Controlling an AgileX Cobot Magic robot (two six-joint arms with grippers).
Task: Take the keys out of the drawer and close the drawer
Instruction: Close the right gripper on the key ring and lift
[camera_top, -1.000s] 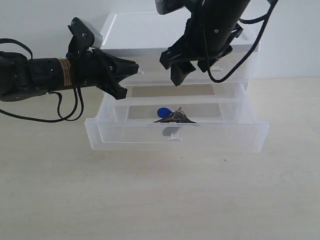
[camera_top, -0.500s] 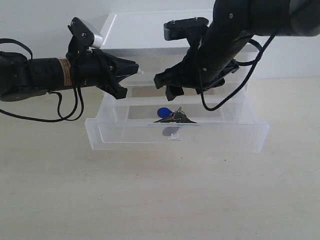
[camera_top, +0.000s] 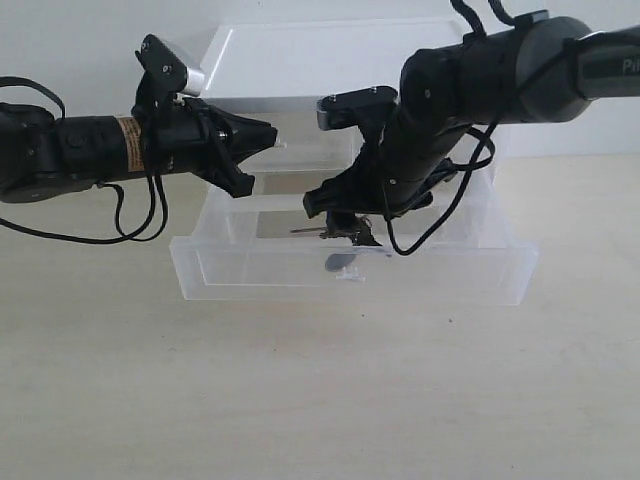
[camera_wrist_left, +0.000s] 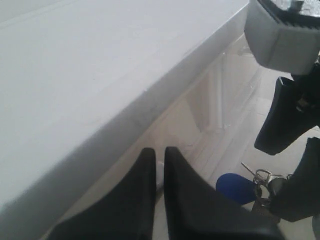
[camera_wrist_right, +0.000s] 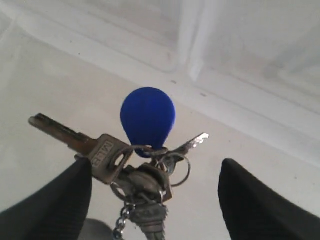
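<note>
Keys (camera_wrist_right: 143, 159) flat in drawer (camera_wrist_right: 46, 75), between widely spread end effector (camera_wrist_right: 156, 199)

In the exterior view the right end effector (camera_top: 345, 212) hides most of the keys (camera_top: 357, 238), blue head included.

The keys (camera_wrist_right: 134, 167) are dull grey metal, one with a bright blue head (camera_wrist_right: 148, 117). The drawer (camera_top: 250, 272) is clear, frosty translucent plastic, and the cabinet top (camera_top: 300, 60) is plain white. The left claw (camera_wrist_left: 159, 152) and the right claw (camera_wrist_right: 155, 167) are matt black. The left arm has a tan label band (camera_top: 125, 142). The surface (camera_top: 300, 400) is pale beige with faint grain.
</note>
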